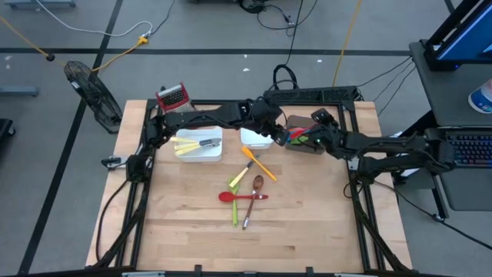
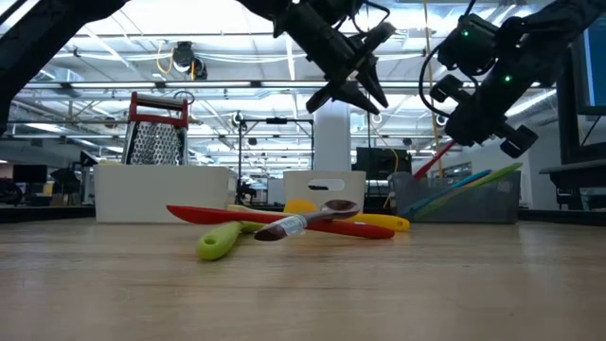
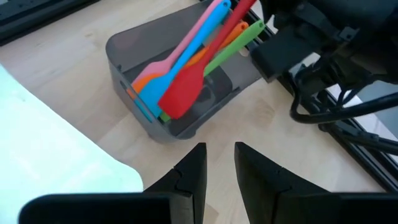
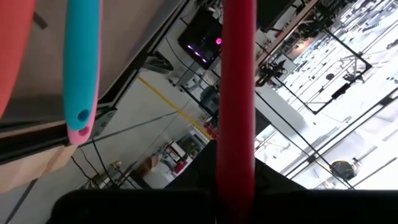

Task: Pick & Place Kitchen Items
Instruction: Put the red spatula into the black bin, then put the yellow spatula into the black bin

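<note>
A grey tray (image 3: 124, 53) at the table's far right holds pink (image 3: 199, 28), blue (image 3: 180, 56), orange (image 3: 233, 31) and green (image 3: 230, 46) utensils, which lean on its rim. A red spatula (image 3: 183, 93) has its blade in the tray. My right gripper (image 1: 302, 139) is shut on its handle. My left gripper (image 3: 221, 168) hovers just left of the tray, open by a narrow gap with nothing in it. Several more utensils (image 1: 246, 188) lie crossed mid-table. My right gripper pinches the red spatula's handle (image 4: 236, 168) between its two fingers, toward its upper end, coming from the table's right and slanting a little downward. The spatula is tilted, and its blade (image 3: 180, 99) lies low in the tray on the other utensils.
Two white trays (image 1: 200, 148) (image 1: 255, 139) stand left of the grey one; the larger holds a yellow and a metal item. A red-topped box grater (image 1: 172, 95) stands at the far left. Bare wood lies along the near edge.
</note>
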Controlling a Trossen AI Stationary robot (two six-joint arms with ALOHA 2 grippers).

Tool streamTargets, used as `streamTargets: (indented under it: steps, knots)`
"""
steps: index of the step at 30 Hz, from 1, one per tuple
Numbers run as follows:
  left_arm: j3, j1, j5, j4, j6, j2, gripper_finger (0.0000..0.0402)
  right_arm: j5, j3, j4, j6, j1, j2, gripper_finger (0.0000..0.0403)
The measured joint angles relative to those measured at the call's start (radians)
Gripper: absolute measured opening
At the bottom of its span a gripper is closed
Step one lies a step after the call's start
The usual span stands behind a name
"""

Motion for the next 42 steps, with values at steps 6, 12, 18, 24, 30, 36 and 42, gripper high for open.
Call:
streamTargets:
  steps: [6,12,18,24,30,36,42]
  knots:
    - [0.0,-0.007,0.0,0.0,0.004,0.0,0.0086,-0.025,0.0,0.03,0.011,0.0,0.009,0.0012]
    - [0.0,-0.006,0.0,0.0,0.004,0.0,0.0086,-0.028,0.0,0.029,0.033,0.0,0.009,0.0048]
    - [0.0,-0.007,0.0,0.0,0.015,0.0,0.0086,0.015,0.0,0.028,0.053,0.0,0.009,0.0096]
    - [0.0,-0.01,0.0,-0.002,0.006,0.0,0.0086,0.132,0.0,0.027,0.09,0.0,-0.026,0.012]
    - [0.0,-0.021,-0.001,-0.044,-0.026,0.0,0.0086,0.132,0.0,0.027,0.103,0.001,-0.099,0.0118]
    - [0.0,-0.048,-0.056,-0.093,-0.026,0.0,0.0086,0.133,0.0,0.022,0.109,0.002,-0.168,0.011]
    - [0.0,-0.072,-0.077,-0.143,0.022,0.0,0.0086,0.134,0.0,0.02,0.132,0.004,-0.212,0.011]
